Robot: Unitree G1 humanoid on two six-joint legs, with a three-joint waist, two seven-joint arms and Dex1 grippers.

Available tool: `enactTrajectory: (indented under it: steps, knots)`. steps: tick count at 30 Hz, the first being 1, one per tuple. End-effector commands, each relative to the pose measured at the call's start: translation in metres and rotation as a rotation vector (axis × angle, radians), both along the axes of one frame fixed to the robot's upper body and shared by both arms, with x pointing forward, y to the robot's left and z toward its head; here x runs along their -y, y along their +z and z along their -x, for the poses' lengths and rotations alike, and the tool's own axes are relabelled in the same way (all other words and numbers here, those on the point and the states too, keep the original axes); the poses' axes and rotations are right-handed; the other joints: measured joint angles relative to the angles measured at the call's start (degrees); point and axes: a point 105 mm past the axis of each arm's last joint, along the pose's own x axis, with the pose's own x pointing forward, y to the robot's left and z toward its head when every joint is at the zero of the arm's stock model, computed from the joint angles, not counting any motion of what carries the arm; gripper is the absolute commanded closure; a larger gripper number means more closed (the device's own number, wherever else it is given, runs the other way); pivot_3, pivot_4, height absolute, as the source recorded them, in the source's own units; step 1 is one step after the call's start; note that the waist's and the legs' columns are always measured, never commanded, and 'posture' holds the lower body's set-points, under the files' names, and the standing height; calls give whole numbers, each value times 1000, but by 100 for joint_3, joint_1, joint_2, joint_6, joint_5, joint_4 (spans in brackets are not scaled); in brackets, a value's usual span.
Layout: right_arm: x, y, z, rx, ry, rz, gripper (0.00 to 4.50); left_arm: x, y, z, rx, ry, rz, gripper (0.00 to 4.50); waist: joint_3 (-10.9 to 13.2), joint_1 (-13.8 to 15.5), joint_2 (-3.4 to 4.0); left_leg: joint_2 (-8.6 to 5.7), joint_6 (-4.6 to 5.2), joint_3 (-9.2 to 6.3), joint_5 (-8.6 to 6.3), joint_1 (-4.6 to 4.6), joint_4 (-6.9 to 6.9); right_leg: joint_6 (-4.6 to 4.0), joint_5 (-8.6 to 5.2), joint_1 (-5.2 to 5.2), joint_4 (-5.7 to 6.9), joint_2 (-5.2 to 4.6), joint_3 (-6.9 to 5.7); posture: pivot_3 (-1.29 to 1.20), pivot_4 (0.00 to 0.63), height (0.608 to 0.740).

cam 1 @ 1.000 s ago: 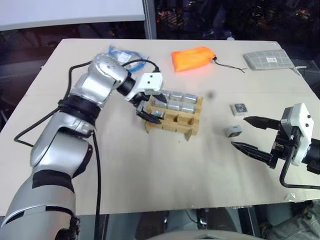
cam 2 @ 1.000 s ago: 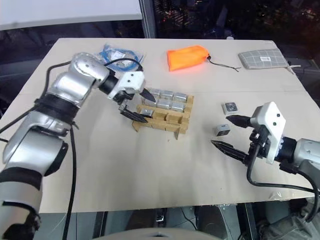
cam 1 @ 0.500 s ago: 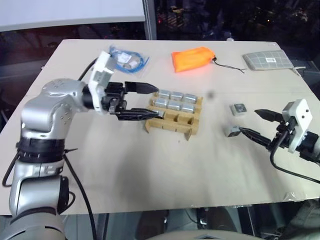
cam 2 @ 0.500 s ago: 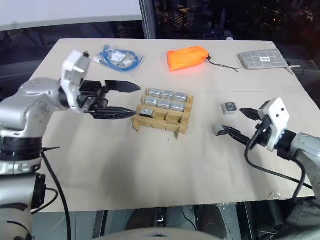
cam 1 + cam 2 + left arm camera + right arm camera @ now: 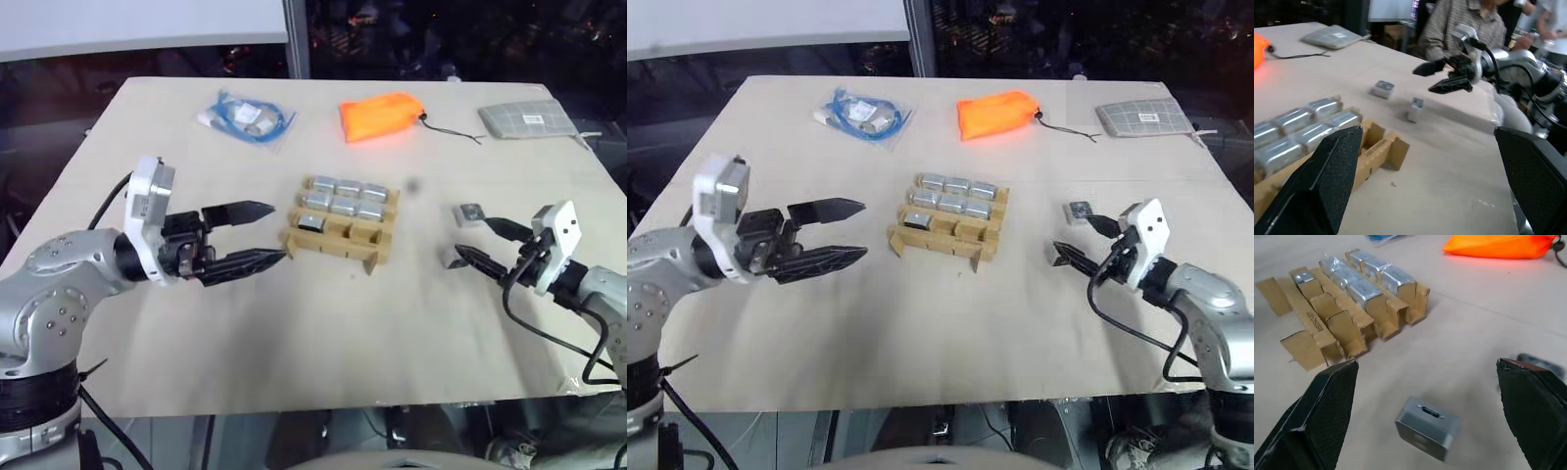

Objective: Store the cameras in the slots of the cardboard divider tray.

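Cardboard tray [image 5: 340, 230] sits mid-table [image 5: 294, 333], w/ seven cameras [image 5: 338, 205] slotted in: three in the far row, three in the middle row, one in the near row at the robot's left end [image 5: 312, 221]; the other two near-row slots look empty. Two more cameras lie loose on the table, well to the right of the tray: one flat w/ its lens face up [image 5: 468, 212], one nearer the robot standing on edge [image 5: 454, 258]. R gripper [image 5: 480, 243] has its fingers spread wide, nothing held; it points toward the tray, w/ the near loose camera just ahead of its lower fingertip and the far one beside its upper finger. In the right wrist view that near camera [image 5: 1426, 427] lies between the two fingers, not touching either as far as can be seen. L gripper [image 5: 260, 233] is also spread open and empty, pointing level at the tray's left end, tips just short of the cardboard. Far side of the table: blue cable bag [image 5: 247, 117] at left, orange pouch [image 5: 382, 115] in the middle, grey checked pouch [image 5: 524, 118] at right. Left wrist view shows a person in a checked shirt [image 5: 1464, 24] beyond the table.
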Motion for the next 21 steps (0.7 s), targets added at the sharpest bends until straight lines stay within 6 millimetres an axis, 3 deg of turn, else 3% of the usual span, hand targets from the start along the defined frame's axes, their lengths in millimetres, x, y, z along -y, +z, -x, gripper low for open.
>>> enactTrajectory:
  steps: [1,21]
  knots:
    - [-1,-1,0,32,-38,8,0,1,11,14,67,-30,9,38,0,-12,0,0,0,2,0,0,0,0,0,0,0,0,2,0,150,740]
    - [-11,-43,-5,18,-291,4,0,2,7,21,52,-26,-82,38,1,-23,4,0,-9,4,4,4,-9,-2,-1,-3,0,3,4,0,150,740]
